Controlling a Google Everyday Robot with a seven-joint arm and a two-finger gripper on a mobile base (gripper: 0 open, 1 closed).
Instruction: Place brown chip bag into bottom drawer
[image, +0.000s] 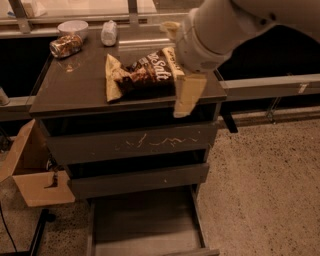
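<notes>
Far left: open cardboard box (34, 184) stood on the floor against the cabinet, its left side cut off by the frame edge. On the cabinet top (75, 87), back-left corner: small shiny speckled can (66, 45) lay on its side just in front of a white bowl (73, 26); the bowl's contents could not be made out. A small white bottle (108, 33) lay near them at the back edge, label unreadable. Brown chip bag (142, 75) lay flat near the middle of the top, tan ends left and right, white "Salt" lettering legible; its right end was partly covered by the robot. Gripper (188, 97) hung just beside the bag's right end, at the front-right edge of the top, with one tan part dropping below the edge in front of the dark gap; contact with the bag could not be confirmed. The white arm (225, 25) hid most of the gripper, but it was open. Below: upper drawer front (130, 145) with pale scratch marks, closed; a second front (140, 180) under it, closed. Bottom drawer (145, 225) was pulled out, flat grey-brown floor showing, its front cut off by the lower frame edge. Right: speckled floor (265, 185).
</notes>
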